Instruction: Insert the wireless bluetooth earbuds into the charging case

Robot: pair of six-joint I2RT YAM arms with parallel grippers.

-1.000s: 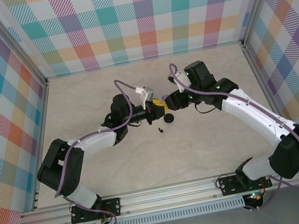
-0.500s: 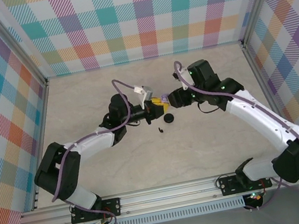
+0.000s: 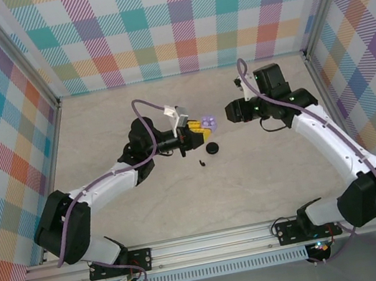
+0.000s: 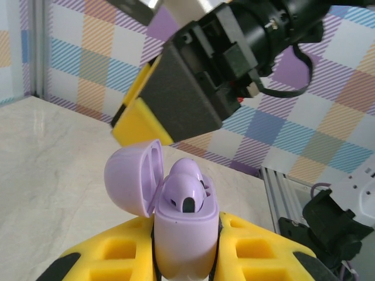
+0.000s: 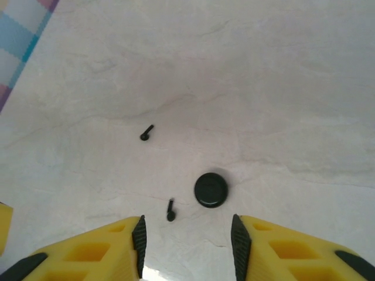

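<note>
Left gripper: fingers closed tight on the lower body of the lilac case, which is held upright above the table; its lid is hinged open to the left; 1 lilac bud sits in its well, and whether a 2nd sits behind it cannot be told. Right gripper: fingers parted, nothing between them, standing apart from the left gripper and looking down on the table. 2 black buds lie loose on the table; the nearer bud is just beside the black case, which lies flat and appears closed. Assessment: each bud is judged very light, hard and smooth, and likely to skid or flick away under an off-centre pinch; grip is advised across the bulbous head, fingertips low to the table, with gentle closure; the stem is judged too thin for a sure hold. The black case is judged rigid and slippery at its rounded rim; hold it across its width.
</note>
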